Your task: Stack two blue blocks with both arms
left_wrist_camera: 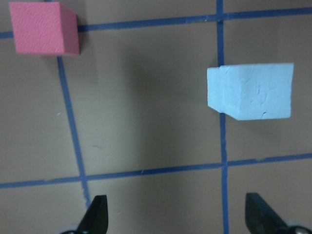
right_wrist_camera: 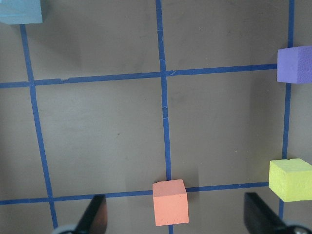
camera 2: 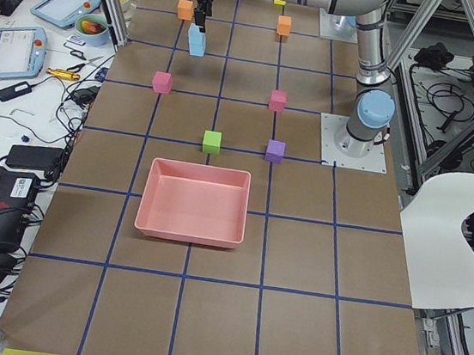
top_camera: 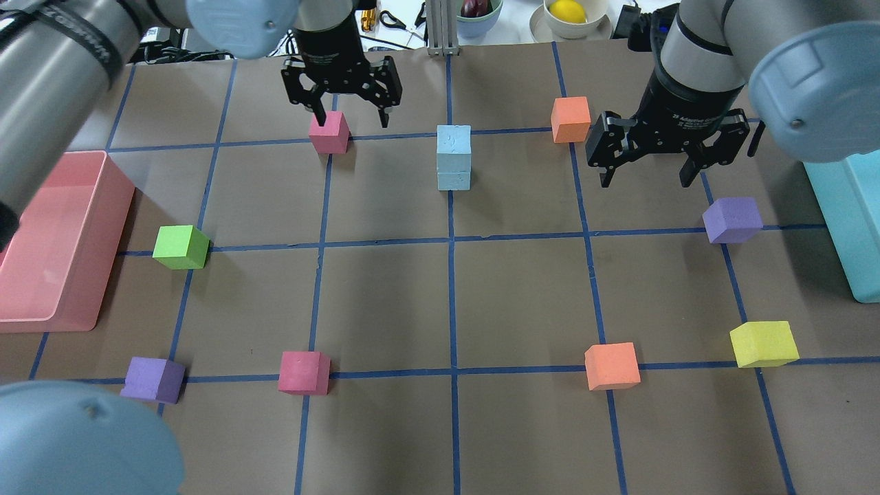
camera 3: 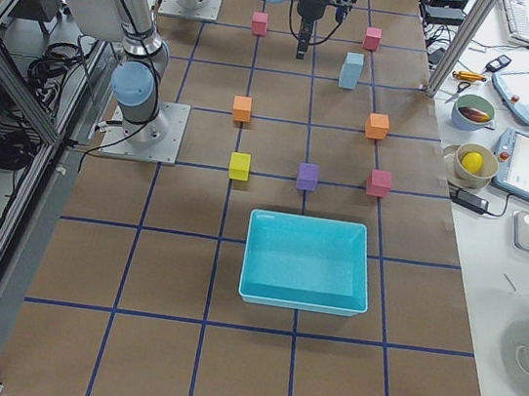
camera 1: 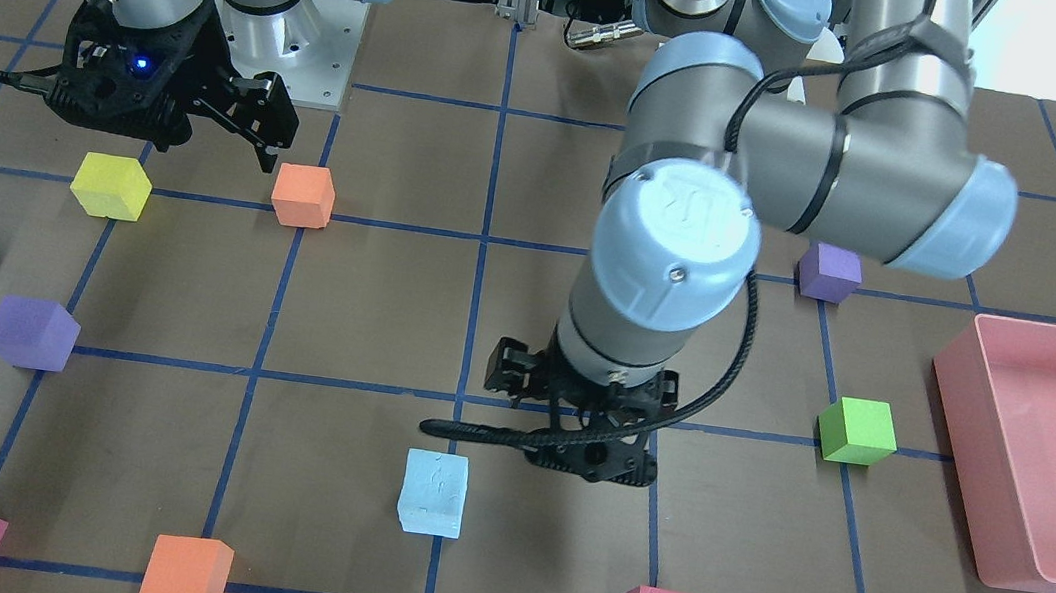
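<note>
Standing stacked, two blue blocks [top_camera: 454, 148], seam faint, left hand [top_camera: 350, 121] and right hand [top_camera: 645, 181] spread wide, empty

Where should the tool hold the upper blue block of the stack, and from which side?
Probably from straight above: pinch two opposite side faces of the upper blue block, above the seam. Its faces are flat and upright, its top free; this spares the lower blue block.

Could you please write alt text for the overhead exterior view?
Two pale blue blocks stand stacked at the table's far middle, untouched. The left gripper hangs open near a pink cube, the right gripper open near an orange cube.
</note>
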